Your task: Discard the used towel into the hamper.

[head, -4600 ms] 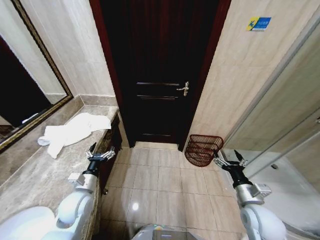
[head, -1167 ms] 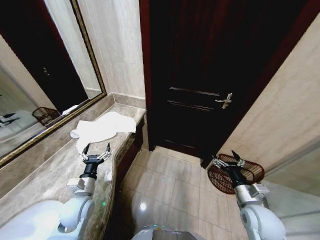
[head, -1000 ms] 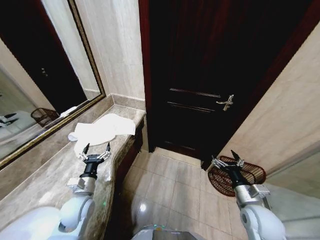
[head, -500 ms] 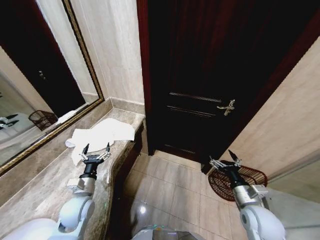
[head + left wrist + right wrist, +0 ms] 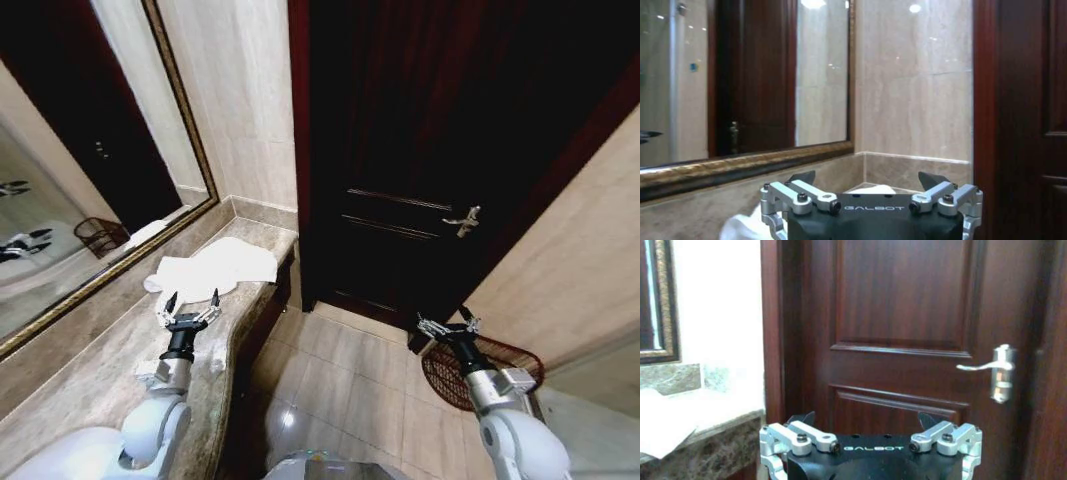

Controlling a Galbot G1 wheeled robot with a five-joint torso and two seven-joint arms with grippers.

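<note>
Hamper [image 5: 490, 372] sits half hidden behind right gripper [image 5: 446, 323], fingers [image 5: 427, 326] spread.

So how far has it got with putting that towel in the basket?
Nothing is done yet: the crumpled white towel lies on the brown marble counter. The left gripper hangs open just short of it, holding nothing. The right gripper waits open above the reddish-brown woven hamper on the floor. Grasping, carrying and dropping remain.

Floor [image 5: 340, 370] open between counter [image 5: 90, 370] and hamper [image 5: 500, 372] — closed door [image 5: 420, 150] ahead.
</note>
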